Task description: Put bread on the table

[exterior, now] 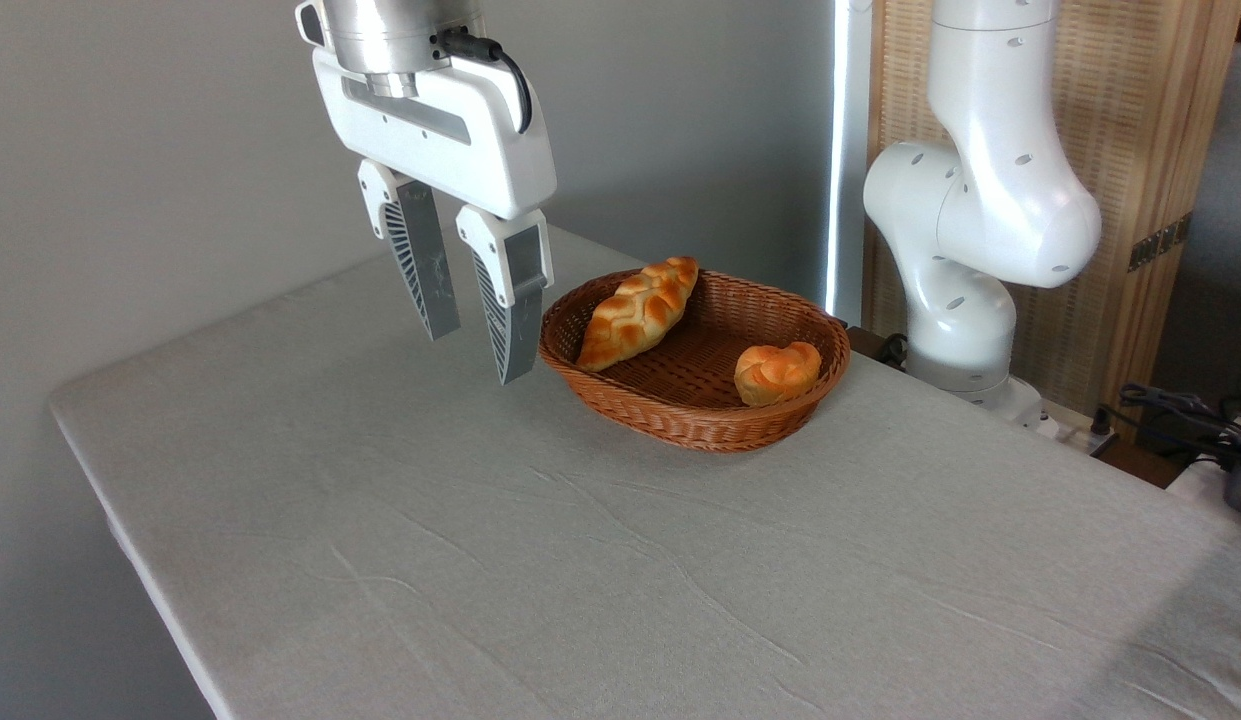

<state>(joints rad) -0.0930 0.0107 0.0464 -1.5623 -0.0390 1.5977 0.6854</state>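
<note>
The gripper hangs empty, jaws parted, left of the wicker basket. The braided loaf lies inside it, just right of the fingertips, long axis running lower left to upper right, clear of the table

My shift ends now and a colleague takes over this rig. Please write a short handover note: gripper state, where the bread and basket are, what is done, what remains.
Gripper: open and empty, hanging in the air left of the wicker basket, touching nothing.
Braided loaf: lying in the basket, leaning on its left-rear rim.
Small round bun: in the basket on the right; not the target.
Table: grey-white cloth with bare room in front of the basket.
Done: nothing yet.
Left: grasp the loaf, lift it out, place it on the cloth.
</note>
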